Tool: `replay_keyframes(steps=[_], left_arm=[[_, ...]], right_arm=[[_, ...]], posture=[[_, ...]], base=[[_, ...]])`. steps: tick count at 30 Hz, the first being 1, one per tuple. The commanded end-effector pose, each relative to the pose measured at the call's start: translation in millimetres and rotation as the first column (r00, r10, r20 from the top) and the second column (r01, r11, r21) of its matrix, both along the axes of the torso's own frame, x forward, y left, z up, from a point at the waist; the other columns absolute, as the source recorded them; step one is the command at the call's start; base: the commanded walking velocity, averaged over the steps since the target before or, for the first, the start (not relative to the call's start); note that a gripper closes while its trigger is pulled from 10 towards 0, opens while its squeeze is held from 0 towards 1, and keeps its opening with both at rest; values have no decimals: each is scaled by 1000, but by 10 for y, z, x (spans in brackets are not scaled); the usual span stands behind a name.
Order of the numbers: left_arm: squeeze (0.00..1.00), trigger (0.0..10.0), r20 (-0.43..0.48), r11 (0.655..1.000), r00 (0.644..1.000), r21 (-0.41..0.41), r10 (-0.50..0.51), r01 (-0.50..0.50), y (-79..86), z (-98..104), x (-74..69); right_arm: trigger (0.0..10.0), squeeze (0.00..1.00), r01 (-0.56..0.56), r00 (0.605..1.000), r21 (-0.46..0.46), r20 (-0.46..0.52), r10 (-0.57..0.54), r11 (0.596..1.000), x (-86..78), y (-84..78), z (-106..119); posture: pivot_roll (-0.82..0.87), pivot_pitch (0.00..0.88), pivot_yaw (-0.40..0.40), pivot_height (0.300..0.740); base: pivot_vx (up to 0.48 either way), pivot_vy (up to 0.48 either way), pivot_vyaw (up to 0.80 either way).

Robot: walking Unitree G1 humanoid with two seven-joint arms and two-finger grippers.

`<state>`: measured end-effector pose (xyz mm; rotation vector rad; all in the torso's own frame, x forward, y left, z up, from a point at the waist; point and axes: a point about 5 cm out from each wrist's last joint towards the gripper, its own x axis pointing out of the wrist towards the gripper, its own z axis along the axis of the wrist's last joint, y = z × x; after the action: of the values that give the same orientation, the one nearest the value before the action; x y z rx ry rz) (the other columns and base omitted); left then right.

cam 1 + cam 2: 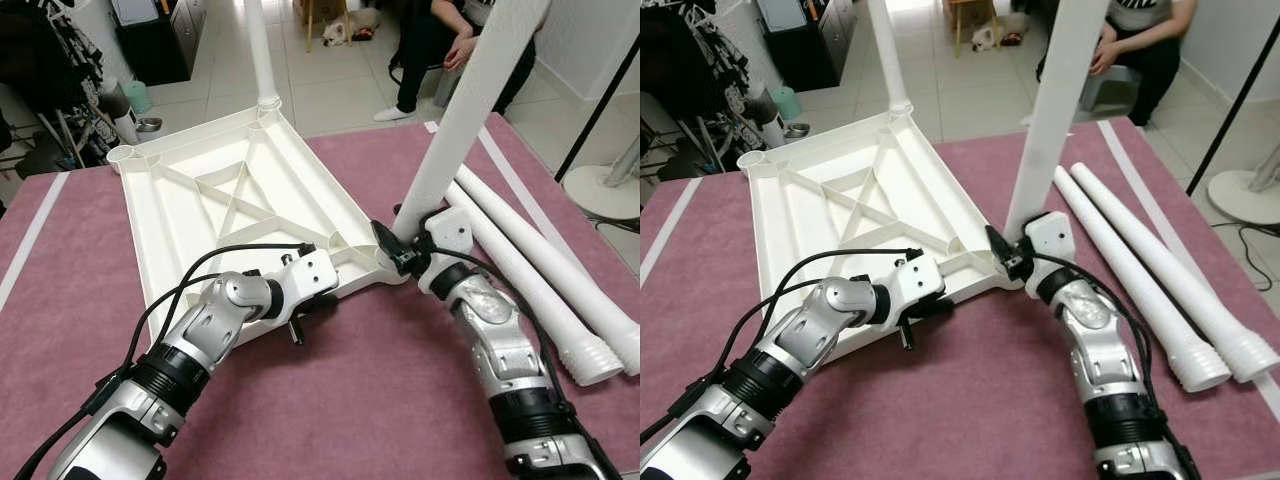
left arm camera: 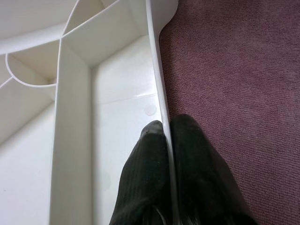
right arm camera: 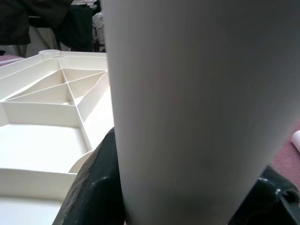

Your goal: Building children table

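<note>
Lying upside down on the purple mat (image 1: 330,400): the white tabletop (image 1: 200,215), one leg (image 1: 262,60) already standing in its far corner. Left claw (image 2: 168,140) pinching shut on the near rim. Right claw (image 1: 405,250) clamping a second leg (image 1: 465,110) at the near corner socket, leaning. Risking a cross-threaded or jammed joint from that tilt, or the tabletop sliding. Two spare legs (image 1: 540,275) waiting alongside.
</note>
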<state>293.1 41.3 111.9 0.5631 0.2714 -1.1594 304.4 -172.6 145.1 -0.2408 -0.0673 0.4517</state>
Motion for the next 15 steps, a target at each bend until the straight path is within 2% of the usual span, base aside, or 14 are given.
replay_keyframes(steps=[1,2,4,6,10,15], left_arm=[[0,10000,52,996,997,58,65,-68,137,2,78],[0,10000,52,996,996,59,66,-69,138,2,75],[0,10000,52,996,996,59,66,-69,138,2,75],[0,10000,50,996,997,59,66,-69,136,-2,70],[0,10000,50,996,997,58,67,-70,135,-3,68],[0,10000,49,995,996,60,74,-77,147,-12,64]], right_arm=[[10000,0,47,976,-51,-210,-56,998,-68,-141,-396],[10000,0,15,972,-82,-231,-33,997,-51,-138,-396],[10000,0,15,972,-82,-231,-33,997,-51,-138,-396],[10000,0,-51,952,-102,-304,18,993,-20,-143,-394],[10000,0,-78,942,-100,-332,40,992,-5,-148,-379],[10000,0,-183,893,-31,-423,153,983,-50,-198,-317]], posture=[[-93,0,186,740],[-93,0,186,740],[-93,0,186,740],[-93,0,185,740],[-89,0,182,740],[-89,0,175,740]], base=[[0,0,0],[0,0,0],[0,0,0],[0,0,0],[0,0,0],[0,0,0]])
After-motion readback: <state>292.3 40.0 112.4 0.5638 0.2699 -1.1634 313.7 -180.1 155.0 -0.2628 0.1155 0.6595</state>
